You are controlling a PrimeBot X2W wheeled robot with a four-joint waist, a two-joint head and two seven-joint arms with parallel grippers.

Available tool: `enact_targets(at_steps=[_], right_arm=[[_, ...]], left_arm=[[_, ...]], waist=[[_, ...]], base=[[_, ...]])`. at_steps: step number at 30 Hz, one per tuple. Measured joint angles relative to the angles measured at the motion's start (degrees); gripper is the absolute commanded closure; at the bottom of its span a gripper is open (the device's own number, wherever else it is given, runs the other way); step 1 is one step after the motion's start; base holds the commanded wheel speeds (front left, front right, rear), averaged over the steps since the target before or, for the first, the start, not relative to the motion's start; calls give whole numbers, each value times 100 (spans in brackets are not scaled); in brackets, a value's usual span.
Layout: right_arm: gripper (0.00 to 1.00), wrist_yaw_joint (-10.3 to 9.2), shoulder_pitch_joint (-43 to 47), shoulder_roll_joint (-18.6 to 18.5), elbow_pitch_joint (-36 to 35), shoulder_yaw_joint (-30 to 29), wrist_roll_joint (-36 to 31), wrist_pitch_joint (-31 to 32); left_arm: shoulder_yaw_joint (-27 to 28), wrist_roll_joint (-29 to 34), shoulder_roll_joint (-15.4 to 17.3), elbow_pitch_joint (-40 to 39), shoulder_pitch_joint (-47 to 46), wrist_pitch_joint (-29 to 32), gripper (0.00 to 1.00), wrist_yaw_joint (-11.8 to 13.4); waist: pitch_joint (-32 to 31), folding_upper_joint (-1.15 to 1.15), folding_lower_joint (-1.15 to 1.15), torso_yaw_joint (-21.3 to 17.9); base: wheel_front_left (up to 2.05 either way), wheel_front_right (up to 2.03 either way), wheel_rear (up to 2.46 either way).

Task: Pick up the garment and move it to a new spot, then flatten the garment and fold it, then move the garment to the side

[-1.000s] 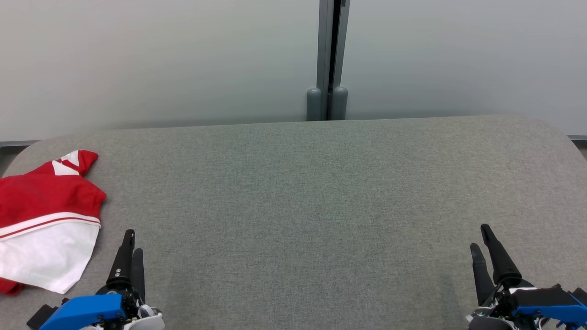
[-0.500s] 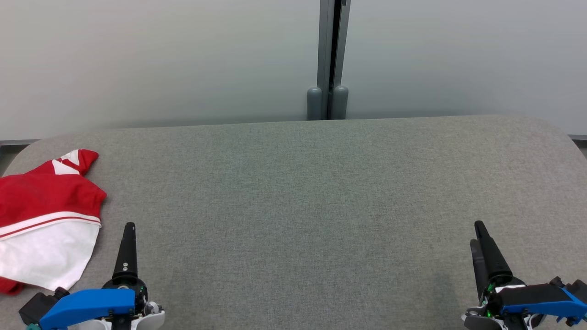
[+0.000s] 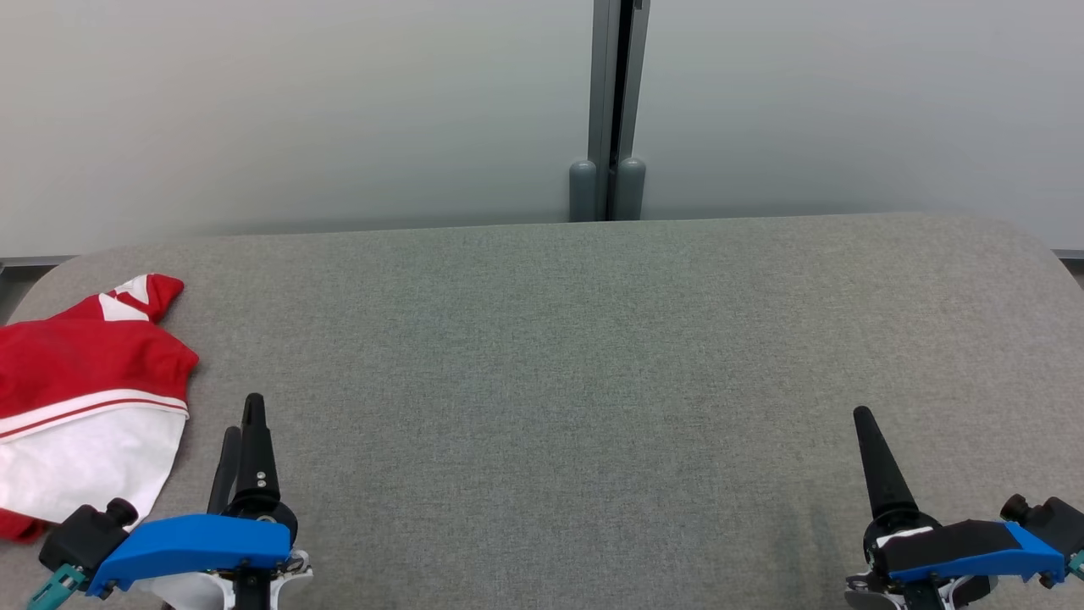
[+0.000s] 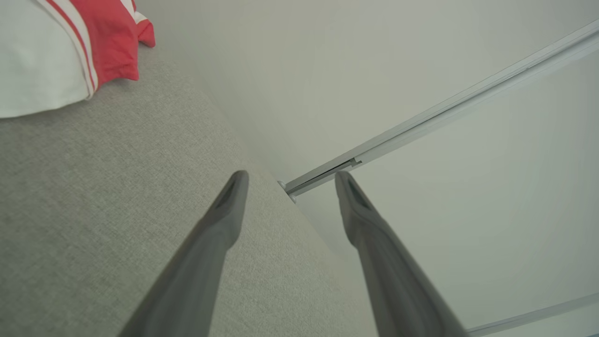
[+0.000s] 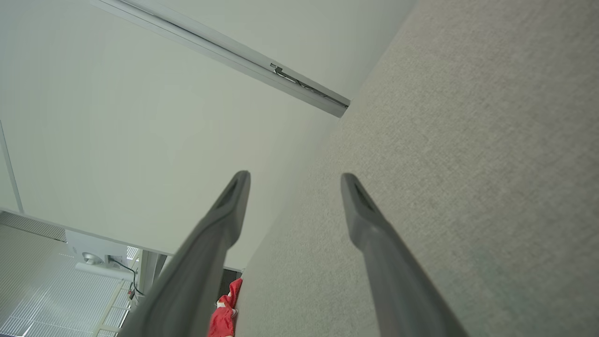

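Garment in red and white lies bunched at the far left edge of the grey fabric-covered table, part of it running out of the head view's left side. Its red upper part, with a white mark, points toward the pale wall. Its white part, below a red-and-white stripe, lies nearer the robot. Left gripper stands at the table's near edge just beside the garment's white corner and apart from it. Its two dark fingers are spread with nothing between them, and in its wrist view bare table and wall show through the gap. Right gripper stands at the near right of the table, well apart from the garment, its fingers likewise spread and empty. In its wrist view a small red scrap of the garment shows far off near the bottom edge. A grey post divides the wall panels behind the table's middle.
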Motion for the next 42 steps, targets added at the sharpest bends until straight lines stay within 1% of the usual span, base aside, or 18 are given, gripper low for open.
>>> enact_targets(at_steps=[11,18,28,42], right_arm=[[0,0,-23,-4,33,165,-971,-223],[0,1,-29,-5,49,250,-1507,-342],[0,1,-34,-10,79,375,-2137,-511],[0,2,-62,-15,86,522,-2958,-715]], left_arm=[[-174,1259,5,38,-1,-209,0,158],[-254,1925,9,145,-3,-337,0,256],[-381,2688,45,229,-34,-508,0,326],[-560,3562,96,280,-50,-705,0,412]], waist=[[-1,0,0,16],[-2,0,0,27],[4,0,0,69],[10,0,0,106]], base=[[0,0,0],[0,0,0],[0,0,0],[0,0,0]])
